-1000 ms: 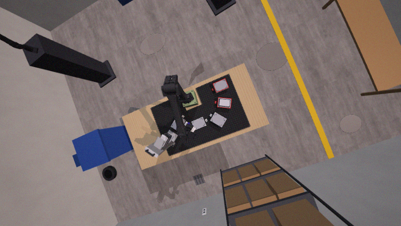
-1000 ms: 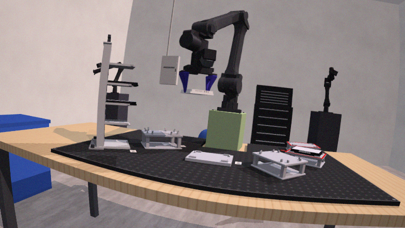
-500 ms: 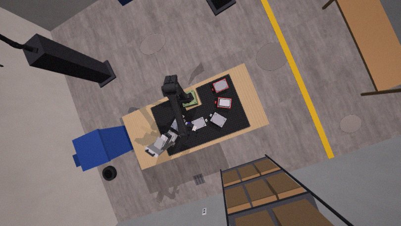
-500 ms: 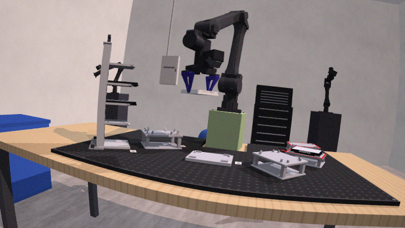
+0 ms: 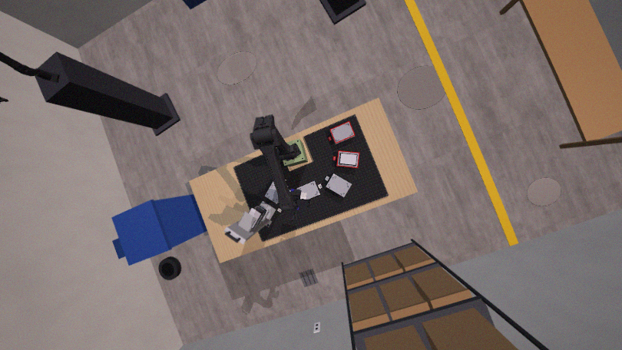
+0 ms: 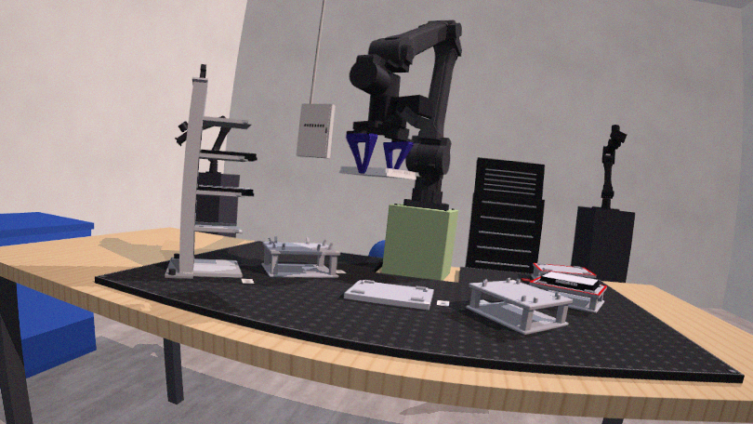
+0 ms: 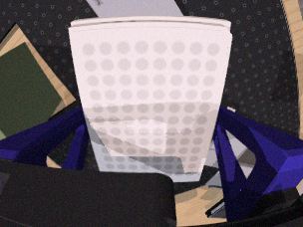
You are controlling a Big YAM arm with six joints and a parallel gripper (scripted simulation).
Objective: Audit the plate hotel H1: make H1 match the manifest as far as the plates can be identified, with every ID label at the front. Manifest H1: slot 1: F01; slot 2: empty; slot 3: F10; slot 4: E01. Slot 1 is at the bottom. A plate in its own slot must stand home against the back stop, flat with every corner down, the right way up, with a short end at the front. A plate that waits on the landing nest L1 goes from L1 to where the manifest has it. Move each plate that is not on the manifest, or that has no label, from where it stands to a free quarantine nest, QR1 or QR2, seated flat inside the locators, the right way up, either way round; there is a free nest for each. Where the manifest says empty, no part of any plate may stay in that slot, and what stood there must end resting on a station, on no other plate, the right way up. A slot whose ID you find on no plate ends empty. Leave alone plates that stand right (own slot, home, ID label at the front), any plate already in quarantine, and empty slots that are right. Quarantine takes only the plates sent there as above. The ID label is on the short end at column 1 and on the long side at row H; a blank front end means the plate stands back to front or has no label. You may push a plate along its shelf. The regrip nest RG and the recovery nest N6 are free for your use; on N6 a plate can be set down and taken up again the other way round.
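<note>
My gripper (image 6: pixel 379 157), with blue fingers, is shut on a white well plate (image 6: pixel 376 171) across its width and holds it flat, high above the black mat between the plate hotel H1 (image 6: pixel 210 178) and the arm's green pedestal (image 6: pixel 418 242). In the wrist view the plate (image 7: pixel 151 89) fills the middle, wells up, between the fingers. No label shows on its far end. The hotel is a grey post with four shelves at the left. Dark flat shapes lie on its two middle shelves. I cannot read any labels.
A raised grey nest (image 6: pixel 300 253) stands next to the hotel. A flat grey nest (image 6: pixel 389 292) and another raised nest (image 6: pixel 519 302) lie in front. Two red-edged quarantine nests (image 6: pixel 566 282) sit at the right; the nearer one holds a plate (image 6: pixel 572 278). In the top view the hotel (image 5: pixel 248 221) stands near the table's corner.
</note>
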